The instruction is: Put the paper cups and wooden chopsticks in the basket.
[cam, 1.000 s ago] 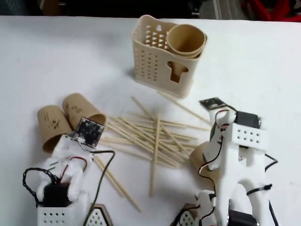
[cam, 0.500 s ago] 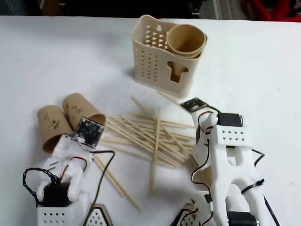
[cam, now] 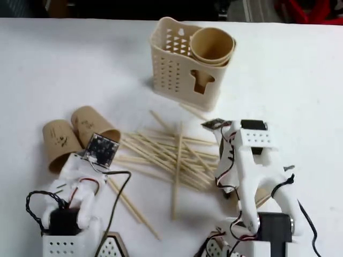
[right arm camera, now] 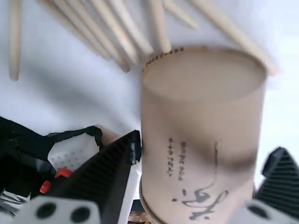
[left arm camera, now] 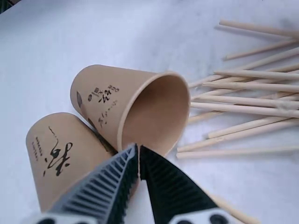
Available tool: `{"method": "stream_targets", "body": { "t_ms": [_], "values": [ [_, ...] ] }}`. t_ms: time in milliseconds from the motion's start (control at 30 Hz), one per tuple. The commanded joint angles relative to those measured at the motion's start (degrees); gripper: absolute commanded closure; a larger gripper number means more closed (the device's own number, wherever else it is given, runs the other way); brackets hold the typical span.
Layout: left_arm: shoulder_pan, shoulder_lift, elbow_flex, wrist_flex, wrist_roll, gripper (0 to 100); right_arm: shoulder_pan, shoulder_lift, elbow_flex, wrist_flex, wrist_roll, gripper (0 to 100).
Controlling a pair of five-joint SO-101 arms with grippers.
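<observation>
While the right gripper [right arm camera: 205, 147] straddles a paper cup [right arm camera: 201, 93], the left gripper [left arm camera: 138, 151] rests closed by two others.
The right gripper's fingers are spread to either side of the cup, which sits on the white table [cam: 64, 64] at the edge of the scattered wooden chopsticks [cam: 166, 155]. The left gripper's fingers are pressed together, tips at the rim of one of two tipped cups [left arm camera: 135, 107] lying side by side. Nested cups [cam: 213, 45] stand in the beige basket [cam: 179, 67].

The place looks like a robotics lab or workshop: a white table [cam: 53, 64] carries two white plastic robot arms [cam: 69, 214] with exposed wires [cam: 224, 166] and bare circuit boards [cam: 102, 148].
</observation>
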Motion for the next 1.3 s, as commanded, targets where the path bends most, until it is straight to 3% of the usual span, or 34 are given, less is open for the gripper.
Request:
{"method": "stream_targets", "body": {
  "t_ms": [0,167,267,633,867,1000,1167,1267],
  "values": [
    [-0.6,-0.5,-0.3,-1.4,-0.5,97,-0.4,0.2,-3.3,-0.6,0.1,71.0],
    [-0.6,-0.5,-0.3,-1.4,-0.5,97,-0.1,0.2,-6.0,-0.3,0.2,85.8],
    [-0.6,-0.5,-0.3,-1.4,-0.5,97,0.0,0.2,-8.6,-0.1,0.2,88.7],
    [-0.6,-0.5,0.3,-1.4,-0.5,97,1.6,0.7,-26.6,6.9,-0.4,88.5],
    [-0.6,-0.5,0.3,-1.4,-0.5,97,7.0,0.8,-28.8,-3.9,-0.8,88.5],
    [-0.6,-0.5,0.3,-1.4,-0.5,97,11.6,2.4,-29.1,-10.2,-7.1,88.5],
    [-0.6,-0.5,0.3,-1.4,-0.5,97,14.1,9.2,-29.3,-13.5,-8.1,88.4],
    [-0.6,-0.5,0.3,-1.4,-0.5,97,14.2,13.2,-29.3,-15.4,-10.7,80.7]
  ]
}}
